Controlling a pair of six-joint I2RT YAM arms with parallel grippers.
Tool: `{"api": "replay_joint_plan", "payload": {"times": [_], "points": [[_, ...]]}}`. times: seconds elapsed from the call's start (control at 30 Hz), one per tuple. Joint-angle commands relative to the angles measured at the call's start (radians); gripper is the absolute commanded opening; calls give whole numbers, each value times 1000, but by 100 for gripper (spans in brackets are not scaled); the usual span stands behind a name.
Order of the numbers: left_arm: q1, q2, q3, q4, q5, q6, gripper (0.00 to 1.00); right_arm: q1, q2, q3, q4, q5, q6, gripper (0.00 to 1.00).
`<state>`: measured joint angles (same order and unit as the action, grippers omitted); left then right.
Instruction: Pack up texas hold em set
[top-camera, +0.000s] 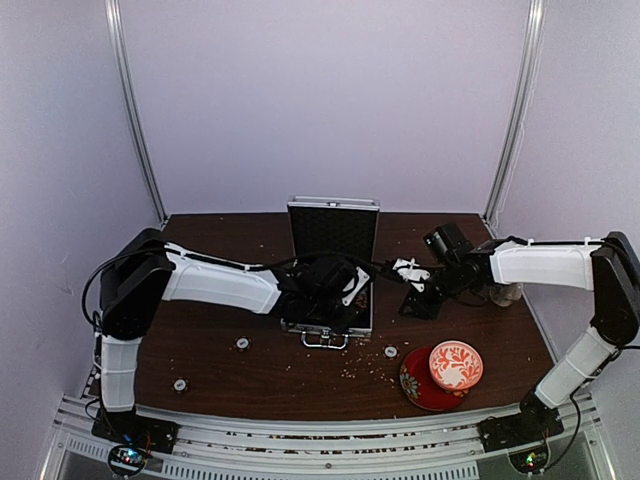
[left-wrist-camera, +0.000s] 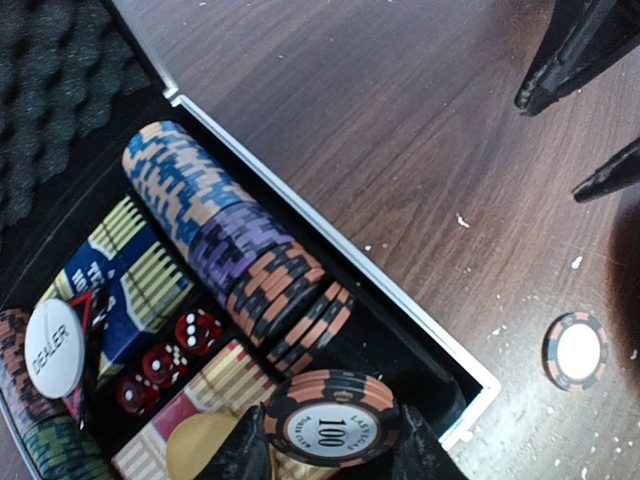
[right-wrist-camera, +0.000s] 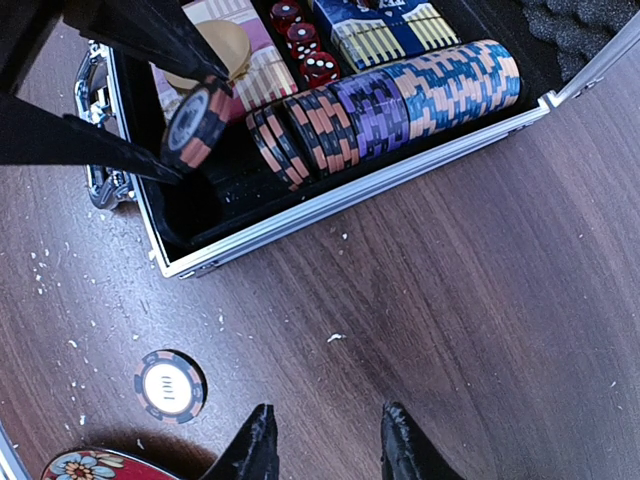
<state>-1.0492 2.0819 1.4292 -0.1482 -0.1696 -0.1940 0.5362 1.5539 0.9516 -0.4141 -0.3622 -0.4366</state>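
Observation:
The silver briefcase lies open at the table's middle, its lid upright. Inside are a row of chips on edge, red dice, a red-tan card box, a blue card box and a white dealer button. My left gripper is shut on a small stack of orange-black 100 chips, held over the case's empty slot end; they also show in the right wrist view. My right gripper is open and empty above the table right of the case.
A loose orange-black chip lies on the wood right of the case, near the right fingers. Two more chips lie at front left. The red-and-white bowl sits on its red saucer at front right. Crumbs dot the table.

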Motion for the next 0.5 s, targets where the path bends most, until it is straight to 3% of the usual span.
{"api": "replay_joint_plan", "payload": {"times": [0.0, 0.47], "points": [[-5, 29, 47, 73, -10, 36, 33, -11, -18, 15, 11, -9, 13, 37], [-3, 117, 149, 31, -41, 66, 33, -13, -5, 17, 1, -24, 3, 37]]}}
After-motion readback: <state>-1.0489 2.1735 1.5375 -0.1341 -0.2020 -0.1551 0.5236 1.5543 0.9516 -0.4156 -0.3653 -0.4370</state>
